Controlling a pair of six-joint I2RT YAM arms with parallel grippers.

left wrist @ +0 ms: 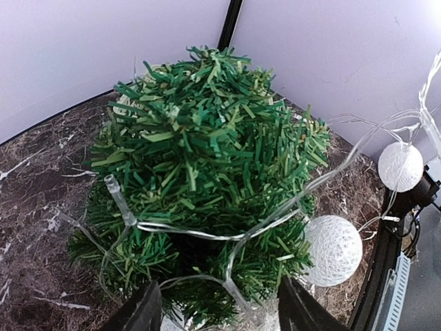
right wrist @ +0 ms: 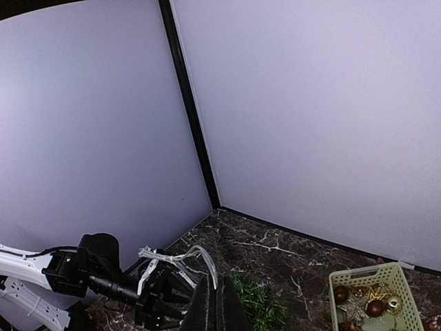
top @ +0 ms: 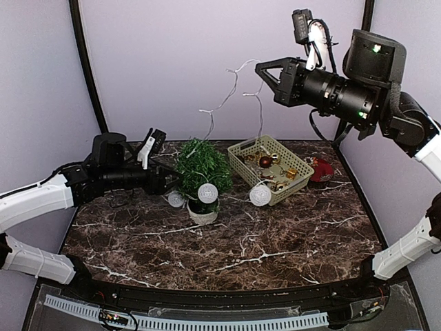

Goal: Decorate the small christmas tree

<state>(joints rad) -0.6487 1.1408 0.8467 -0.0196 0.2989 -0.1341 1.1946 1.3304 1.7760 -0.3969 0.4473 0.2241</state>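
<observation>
The small christmas tree [top: 203, 164] stands in a white pot [top: 203, 215] left of the table's middle. A clear light string [top: 260, 110] with white woven balls [top: 208, 193] drapes over the tree and rises to my right gripper [top: 260, 67], which is shut on the wire high above the table. In the right wrist view the wire [right wrist: 207, 258] runs out from between the closed jaws of that gripper [right wrist: 218, 286]. My left gripper [top: 172, 183] is at the tree's left side. Its jaws [left wrist: 219, 286] stand open around the lower branches [left wrist: 207, 152], with the wire [left wrist: 200, 234] passing between them.
A pale green basket [top: 238, 162] with brown and gold ornaments sits right of the tree, one white ball [top: 260, 195] at its front corner. A red item [top: 321, 172] lies beside the basket. Another ball [top: 176, 198] rests left of the pot. Purple walls close the back and sides.
</observation>
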